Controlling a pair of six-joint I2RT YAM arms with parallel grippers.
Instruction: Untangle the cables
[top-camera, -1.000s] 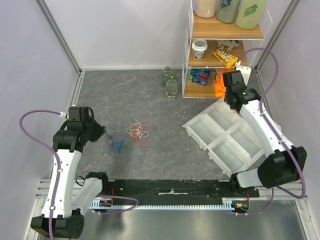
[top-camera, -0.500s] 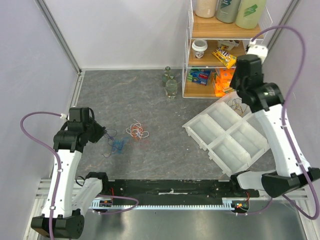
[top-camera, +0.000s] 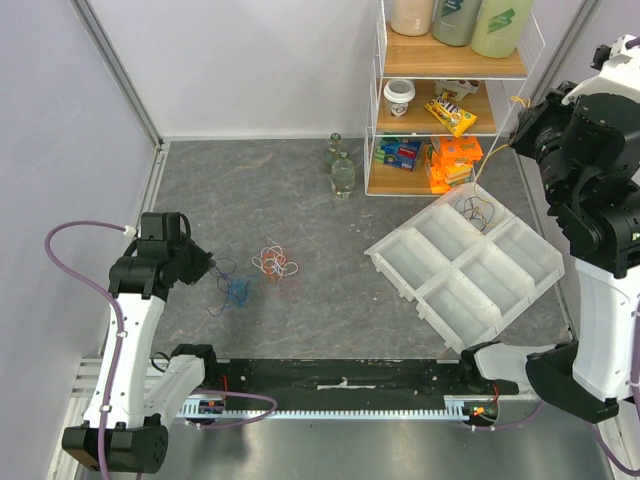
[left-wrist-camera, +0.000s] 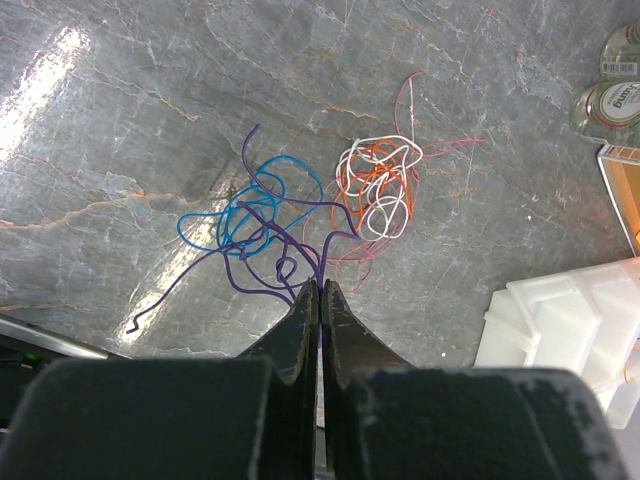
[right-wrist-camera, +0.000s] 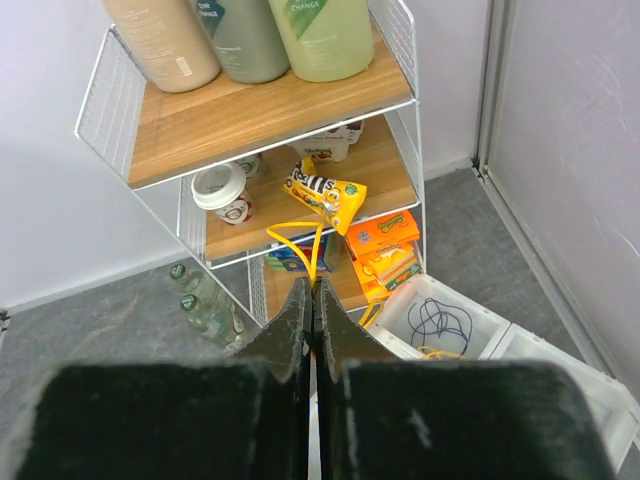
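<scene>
Grey stone tabletop (top-camera: 300, 190): left gripper (left-wrist-camera: 320, 292) pinched shut on purple cable (left-wrist-camera: 244, 150); right gripper (right-wrist-camera: 312, 290) raised, clamped on yellow cable (right-wrist-camera: 292, 227).

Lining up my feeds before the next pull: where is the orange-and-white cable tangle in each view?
Top external: the orange-and-white tangle lies left of centre on the table.
Left wrist: upper middle, right of the blue loops.
Right wrist: not in it.
Shared landmark: the glass bottles, seen in all three.
</scene>
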